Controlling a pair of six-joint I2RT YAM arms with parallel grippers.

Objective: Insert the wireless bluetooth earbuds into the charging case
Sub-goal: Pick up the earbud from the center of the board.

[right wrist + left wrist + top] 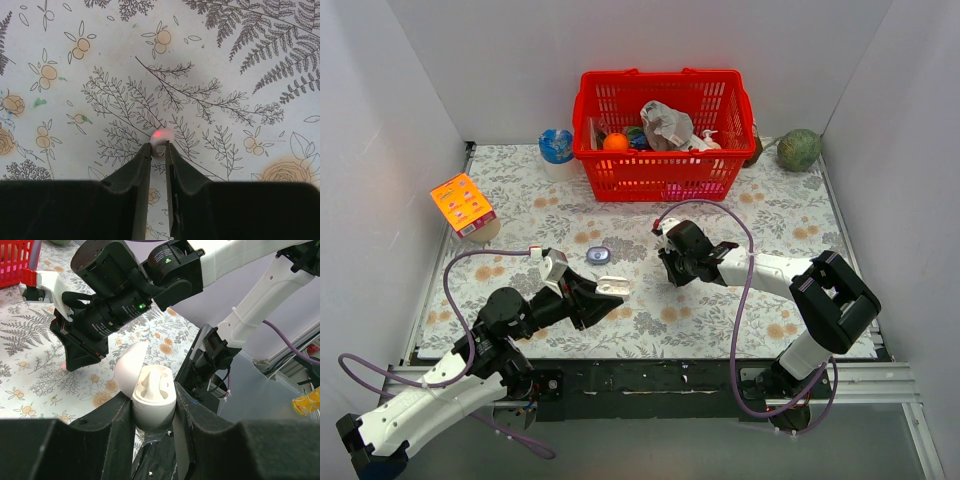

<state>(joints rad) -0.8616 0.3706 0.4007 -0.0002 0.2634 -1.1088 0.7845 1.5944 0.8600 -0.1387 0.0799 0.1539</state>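
Observation:
My left gripper (611,294) is shut on the white charging case (153,401) and holds it above the flowered mat. The case's lid (129,368) stands open and its two sockets show. The case also shows in the top view (611,288). My right gripper (158,146) is shut on a whitish earbud (159,137) with a red light, held just above the mat. In the top view my right gripper (667,266) is a short way right of the case. A small blue-purple oval thing lies on the mat behind the left gripper.
A red basket (665,165) full of things stands at the back middle. A blue-white cup (557,148) stands to its left and a green ball (800,150) to its right. An orange box (463,205) sits at the left edge. White walls close in three sides.

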